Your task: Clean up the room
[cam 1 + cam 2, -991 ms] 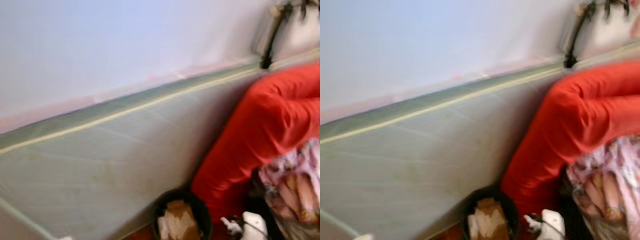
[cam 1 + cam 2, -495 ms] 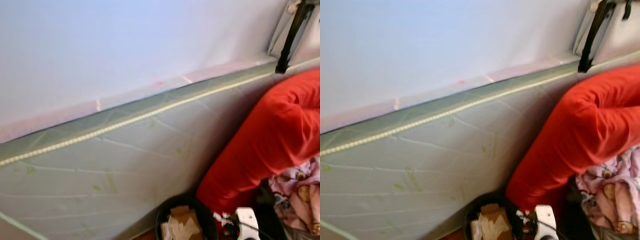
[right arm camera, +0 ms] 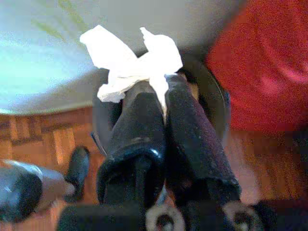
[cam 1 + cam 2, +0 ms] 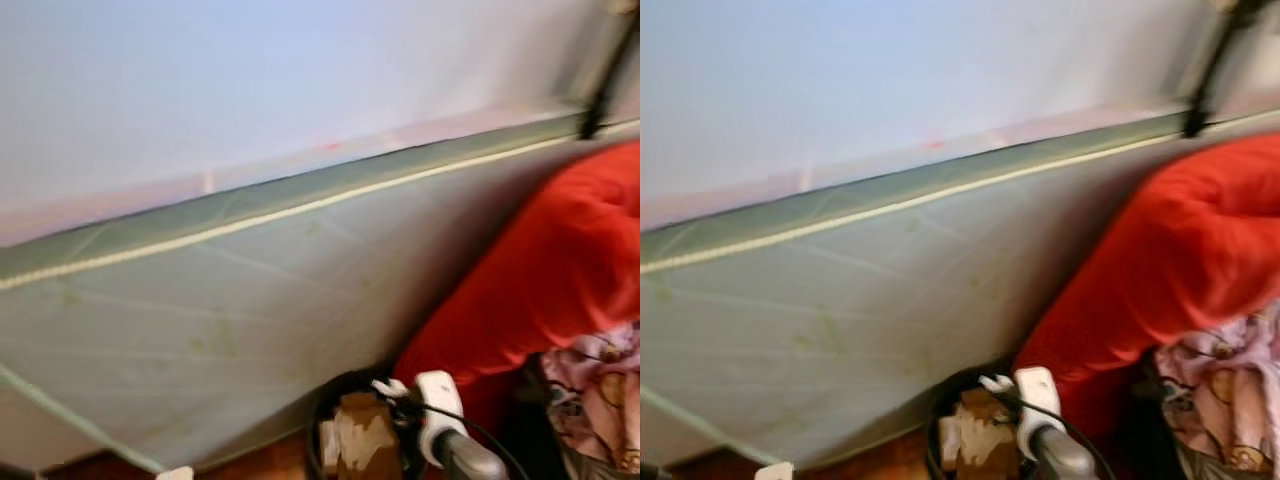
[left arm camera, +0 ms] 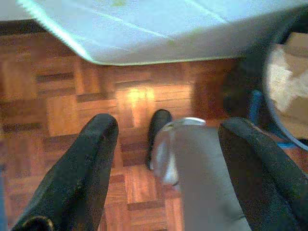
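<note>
Rising into the lower centre, the right claw [image 3: 161, 103] grips a tissue [image 3: 130, 60] above the bin [image 4: 330, 400]. Left claw [image 5: 163, 159] hangs open over the floor [image 5: 57, 106].

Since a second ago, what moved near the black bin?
The right arm has come up over the black bin, its right pincer shut on a crumpled white tissue. The whole picture shifted because the camera moved. The mattress and red cushion stayed put.

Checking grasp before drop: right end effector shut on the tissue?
Shut. In the right wrist view its two fingers press together on the white tissue, above the black bin.
</note>
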Controlling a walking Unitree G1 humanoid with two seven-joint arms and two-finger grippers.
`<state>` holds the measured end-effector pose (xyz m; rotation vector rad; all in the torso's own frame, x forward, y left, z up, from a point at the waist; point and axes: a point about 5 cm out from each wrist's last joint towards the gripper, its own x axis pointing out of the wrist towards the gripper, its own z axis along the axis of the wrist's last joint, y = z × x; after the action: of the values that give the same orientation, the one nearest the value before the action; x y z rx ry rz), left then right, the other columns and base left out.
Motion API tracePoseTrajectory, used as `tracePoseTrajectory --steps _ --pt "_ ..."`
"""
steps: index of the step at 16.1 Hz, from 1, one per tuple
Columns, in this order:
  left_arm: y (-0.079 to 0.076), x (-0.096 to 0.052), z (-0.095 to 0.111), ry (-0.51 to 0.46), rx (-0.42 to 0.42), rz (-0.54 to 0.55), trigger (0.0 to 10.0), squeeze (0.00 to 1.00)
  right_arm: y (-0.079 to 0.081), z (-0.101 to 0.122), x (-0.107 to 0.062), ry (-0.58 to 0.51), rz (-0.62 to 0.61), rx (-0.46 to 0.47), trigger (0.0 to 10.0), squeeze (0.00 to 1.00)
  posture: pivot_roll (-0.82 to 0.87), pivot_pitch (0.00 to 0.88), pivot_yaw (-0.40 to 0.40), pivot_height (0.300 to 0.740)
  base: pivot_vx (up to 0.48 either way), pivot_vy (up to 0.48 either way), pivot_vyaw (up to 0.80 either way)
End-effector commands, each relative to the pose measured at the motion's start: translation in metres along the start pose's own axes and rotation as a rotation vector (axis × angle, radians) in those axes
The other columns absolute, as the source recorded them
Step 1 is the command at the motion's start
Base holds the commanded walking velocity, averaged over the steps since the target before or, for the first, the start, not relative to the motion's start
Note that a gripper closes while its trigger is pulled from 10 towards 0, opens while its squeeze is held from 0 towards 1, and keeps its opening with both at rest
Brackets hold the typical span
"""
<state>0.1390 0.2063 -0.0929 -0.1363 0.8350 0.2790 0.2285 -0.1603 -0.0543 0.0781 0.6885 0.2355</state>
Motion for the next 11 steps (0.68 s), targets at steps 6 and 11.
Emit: tracePoseTrajectory --steps 6,11 --pt "0.010 0.007 0.046 -0.227 0.004 -0.048 10.0 0.00 0.008 0.072 0.023 -0.141 -0.103 0.091 10.0 0.00 0.17 0.246 -0.047 0.740 0.000 0.000 0.00" --pt "0.020 0.001 0.056 -0.334 0.019 -0.072 10.0 0.00 0.006 0.067 0.022 -0.124 -0.140 0.105 10.0 0.00 0.19 0.299 -0.033 0.740 0.000 0.000 0.00"
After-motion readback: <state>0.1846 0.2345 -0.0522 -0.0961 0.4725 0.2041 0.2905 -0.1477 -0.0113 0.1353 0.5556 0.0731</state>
